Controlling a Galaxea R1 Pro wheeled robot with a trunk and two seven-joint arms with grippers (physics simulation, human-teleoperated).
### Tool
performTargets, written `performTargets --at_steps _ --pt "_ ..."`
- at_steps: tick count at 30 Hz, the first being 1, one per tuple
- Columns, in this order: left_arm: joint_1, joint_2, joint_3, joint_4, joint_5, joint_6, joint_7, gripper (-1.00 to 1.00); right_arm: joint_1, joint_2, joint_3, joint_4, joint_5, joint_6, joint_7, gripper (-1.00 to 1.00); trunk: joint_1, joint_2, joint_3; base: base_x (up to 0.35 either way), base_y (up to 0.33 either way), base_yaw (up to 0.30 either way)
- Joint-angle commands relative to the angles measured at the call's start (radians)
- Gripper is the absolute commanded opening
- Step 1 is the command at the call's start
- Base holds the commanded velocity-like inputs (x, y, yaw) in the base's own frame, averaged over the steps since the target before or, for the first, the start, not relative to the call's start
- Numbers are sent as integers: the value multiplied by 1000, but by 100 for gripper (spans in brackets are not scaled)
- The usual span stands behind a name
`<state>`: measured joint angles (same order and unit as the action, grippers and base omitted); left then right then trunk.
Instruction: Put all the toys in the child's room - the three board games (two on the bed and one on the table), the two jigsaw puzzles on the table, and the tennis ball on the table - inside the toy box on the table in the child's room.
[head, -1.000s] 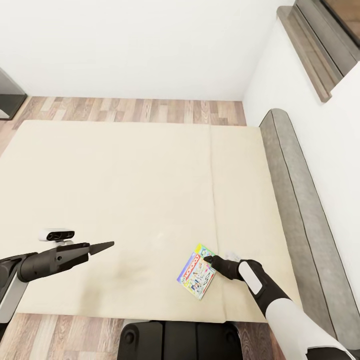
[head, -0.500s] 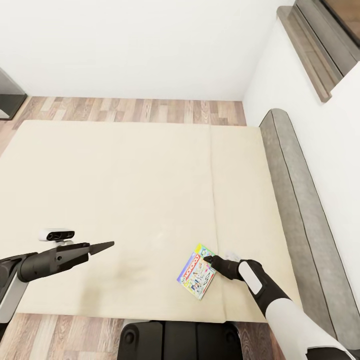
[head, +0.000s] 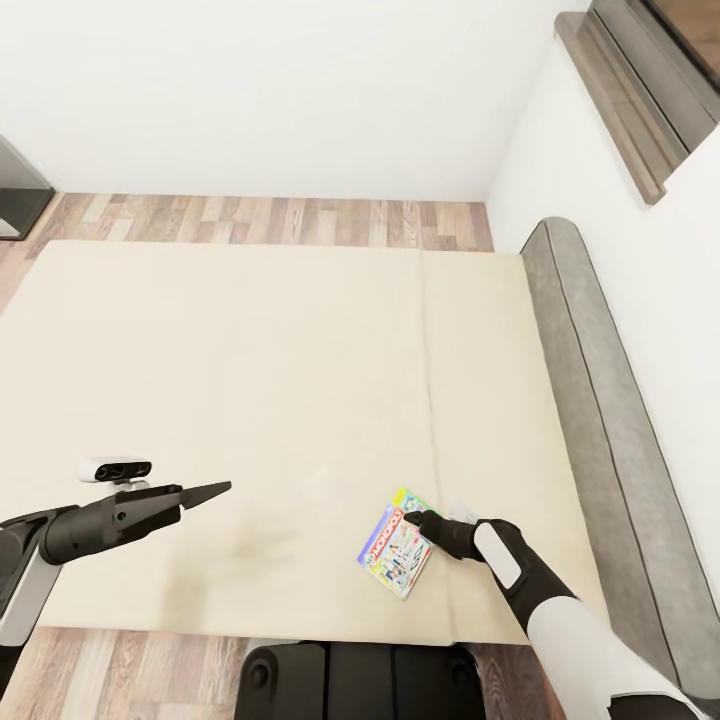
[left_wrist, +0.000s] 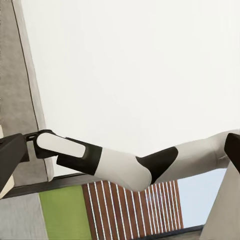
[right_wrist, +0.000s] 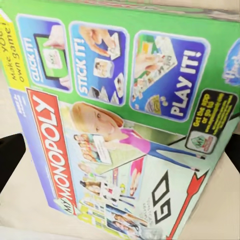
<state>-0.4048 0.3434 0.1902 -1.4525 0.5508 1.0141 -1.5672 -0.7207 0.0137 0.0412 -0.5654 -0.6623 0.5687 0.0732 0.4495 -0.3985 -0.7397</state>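
The right arm, white-sleeved with a black wrist, reaches forward and inward from the lower right of the head view, low over the wide cream mattress of the bed (head: 280, 380). Its black right gripper (head: 418, 522) sits at the right edge of a thin, glossy printed board game box (head: 393, 543), green and blue with a red Monopoly banner. The box lies flat on the mattress near the front edge, just left of the seam. In the right wrist view the box (right_wrist: 125, 125) fills nearly everything, with dark fingers (right_wrist: 10, 155) showing at both sides of it; whether the jaws are pressing the box or merely spread around it cannot be told.

The left arm, dark grey and black, stretches nearly level over the front left part of the mattress. The left gripper (head: 205, 492) is spread wide open with nothing in it, well apart from the box.

A grey padded headboard (head: 600, 420) with a smooth rounded top runs along the bed's right side. Wood-plank floor (head: 260, 220) lies beyond the bed.
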Motion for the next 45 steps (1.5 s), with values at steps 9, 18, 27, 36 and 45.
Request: performTargets --at_steps 9,18,27,36,45 --pt "0 0 0 0 -1 11 -4 100 0 0 0 -1 3 4 2 100 1 -2 -1 0 20 0" --pt "0 0 0 0 -2 11 -4 100 0 0 -4 -1 1 4 2 100 1 -2 -1 0 0 0" --pt "0 0 1 0 -1 11 -4 100 0 0 -3 -1 1 5 2 100 1 -2 -9 0 0 0" --pt "0 0 1 0 0 11 -4 100 0 0 -3 -1 1 5 2 100 1 -2 -10 0 0 0" --pt "0 0 1 0 0 11 -4 100 0 0 -3 -1 1 6 2 100 1 -2 -16 0 0 0"
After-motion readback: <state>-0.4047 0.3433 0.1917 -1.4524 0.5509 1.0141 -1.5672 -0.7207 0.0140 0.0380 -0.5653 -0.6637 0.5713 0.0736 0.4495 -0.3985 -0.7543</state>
